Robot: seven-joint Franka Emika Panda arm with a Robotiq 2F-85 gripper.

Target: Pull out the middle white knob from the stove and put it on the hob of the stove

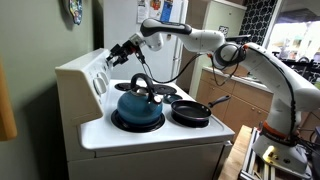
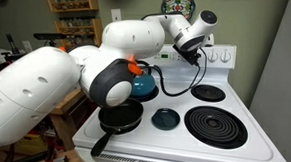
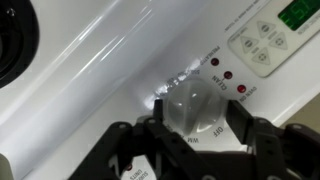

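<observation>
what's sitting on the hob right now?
On the hob: blue kettle on a burner, black frying pan beside it. Surface under both is covered.

A grey-green wall (image 1: 30, 50), a wooden shelf (image 2: 71, 7), a bright window (image 1: 297, 35).

middle white knob (image 3: 195, 105) at gripper (image 3: 197, 126): smooth white plastic. stove panel (image 3: 100, 60) around it: glossy white enamel. kettle (image 1: 137, 106) below: glossy blue.

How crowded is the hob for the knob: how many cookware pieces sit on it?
2: a blue kettle at the near corner of the hob in an exterior view, and a black pan beside it. The arm may hide more.
</observation>
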